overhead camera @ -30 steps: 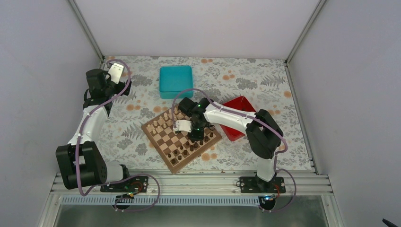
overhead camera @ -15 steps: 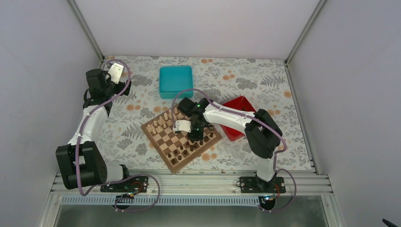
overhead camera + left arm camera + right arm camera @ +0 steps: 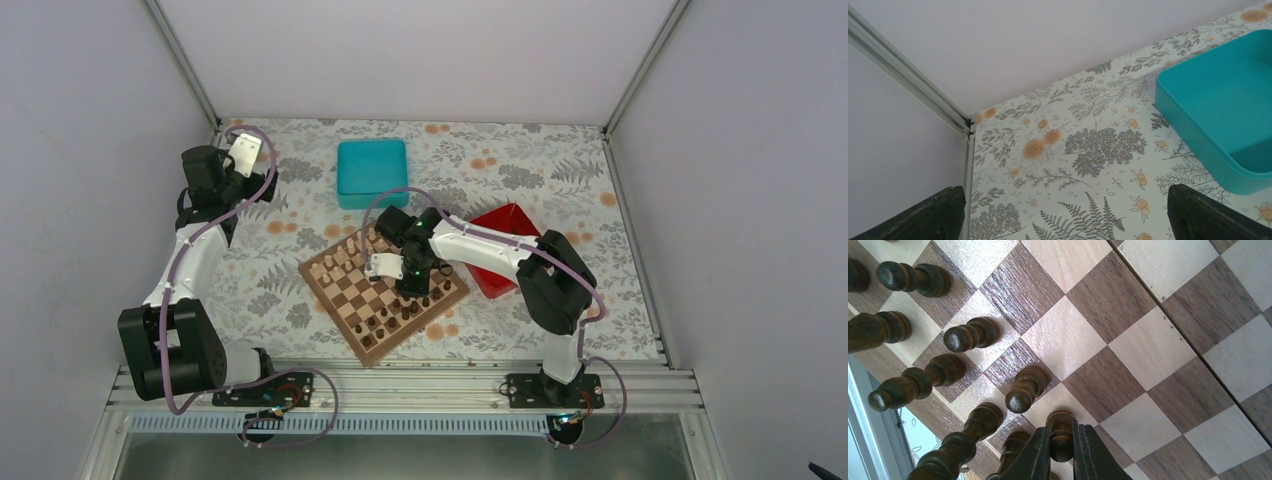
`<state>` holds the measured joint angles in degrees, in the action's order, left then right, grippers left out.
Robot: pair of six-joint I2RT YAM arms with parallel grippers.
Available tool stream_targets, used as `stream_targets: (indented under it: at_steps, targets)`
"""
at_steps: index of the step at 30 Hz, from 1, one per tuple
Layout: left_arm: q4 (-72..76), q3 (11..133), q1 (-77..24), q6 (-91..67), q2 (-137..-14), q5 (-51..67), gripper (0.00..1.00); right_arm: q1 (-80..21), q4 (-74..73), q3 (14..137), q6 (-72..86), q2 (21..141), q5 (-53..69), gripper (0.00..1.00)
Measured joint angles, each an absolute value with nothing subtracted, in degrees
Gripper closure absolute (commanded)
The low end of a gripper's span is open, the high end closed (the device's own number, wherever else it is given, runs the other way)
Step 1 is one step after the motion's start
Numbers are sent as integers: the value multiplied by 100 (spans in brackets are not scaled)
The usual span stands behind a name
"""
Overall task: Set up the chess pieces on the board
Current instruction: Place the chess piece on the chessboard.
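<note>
The checkered board (image 3: 345, 290) lies mid-table, turned diagonally. Dark pieces (image 3: 385, 318) stand along its near right side, pale ones at its far left. My right gripper (image 3: 412, 284) is over the board's right part, shut on a dark pawn (image 3: 1062, 432) that stands on a light square of the board (image 3: 1143, 350). Other dark pieces (image 3: 970, 335) stand close to its left in the right wrist view. My left gripper (image 3: 245, 152) is open and empty, held up at the far left corner; its fingertips (image 3: 933, 217) frame bare floral cloth.
A teal box (image 3: 372, 172) sits behind the board, also seen in the left wrist view (image 3: 1228, 115). A red tray (image 3: 505, 250) sits right of the board, under the right arm. Metal frame posts (image 3: 913, 85) rise at the corners.
The right gripper has shifted very slightly toward the far left over the board. The left arm has not moved.
</note>
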<state>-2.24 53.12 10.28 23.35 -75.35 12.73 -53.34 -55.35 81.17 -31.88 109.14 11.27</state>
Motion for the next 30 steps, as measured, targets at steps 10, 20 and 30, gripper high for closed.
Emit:
stream_targets:
  at_steps: [10,20,30]
  targets:
    - [-224,5312,1028,2335,-7535,1275,0,-5332,-5520,8154,-3190,10989,1127,80]
    - [-224,5312,1028,2338,-7535,1275,0,-5323,-5513,8173,-3186,11000,1096,67]
    - [-224,5312,1039,2338,-7535,1275,0,-5131,-5874,8423,-3179,10490,904,62]
